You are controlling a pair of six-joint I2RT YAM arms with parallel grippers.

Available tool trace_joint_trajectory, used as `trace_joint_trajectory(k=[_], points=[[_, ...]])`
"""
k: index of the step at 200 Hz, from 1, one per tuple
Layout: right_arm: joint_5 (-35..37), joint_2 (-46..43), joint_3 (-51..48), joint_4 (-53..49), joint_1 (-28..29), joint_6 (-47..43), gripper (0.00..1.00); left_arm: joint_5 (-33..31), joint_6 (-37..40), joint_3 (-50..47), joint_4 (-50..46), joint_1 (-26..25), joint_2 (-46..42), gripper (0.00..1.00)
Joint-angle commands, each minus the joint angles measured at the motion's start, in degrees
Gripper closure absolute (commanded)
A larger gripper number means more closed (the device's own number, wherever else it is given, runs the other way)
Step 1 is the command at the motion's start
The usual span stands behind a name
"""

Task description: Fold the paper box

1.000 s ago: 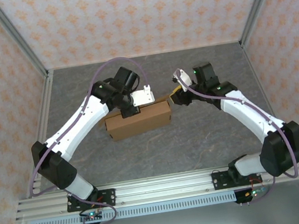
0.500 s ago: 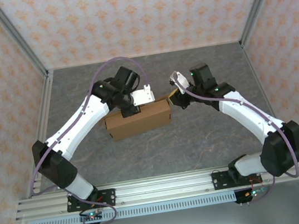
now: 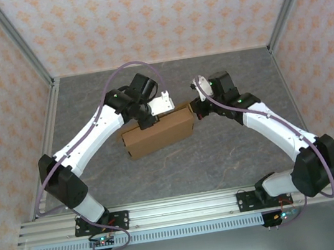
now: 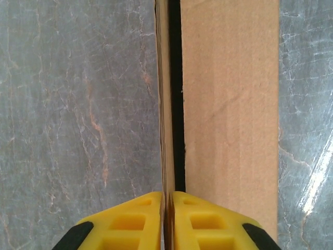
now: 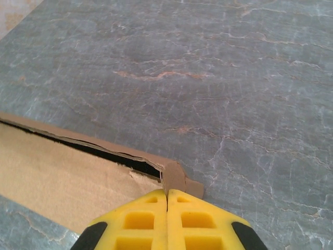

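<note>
We see the left end effector clenched on the paper box wall at 11 o'clock. The right end effector is clenched on its 2 o'clock corner. We should tuck evenly without tearing.

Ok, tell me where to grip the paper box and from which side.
Pinch the paper box by its thin far edge, from above, jaws straddling it. The box lies flat and looks too wide to span; that edge stands as a thin sheet, where the left gripper is closed.
</note>
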Motion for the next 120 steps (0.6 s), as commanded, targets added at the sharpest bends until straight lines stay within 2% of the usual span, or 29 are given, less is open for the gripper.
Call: trace_joint_trajectory(k=[1,34,80,120], points=[[4.5,-0.7,2.7,-0.6,0.7,4.1,0.99,-0.1,-2.6,0.0,0.3,0.2,0.6,0.83],[6.0,-0.8,3.5,-2.1,0.7,5.0,1.00,-1.5,-8.1,0.2,3.5,0.2,-1.0,0.65],[7.2,-0.6,3.7,-3.2,0.8,6.6,1.00,-4.1,-17.9,-3.3,10.7,0.2,-6.7,0.46],[8.1,0.2,5.7,-5.4,0.8,8.4,1.00,-5.5,-26.7,-6.9,13.8,0.2,-12.0,0.42]])
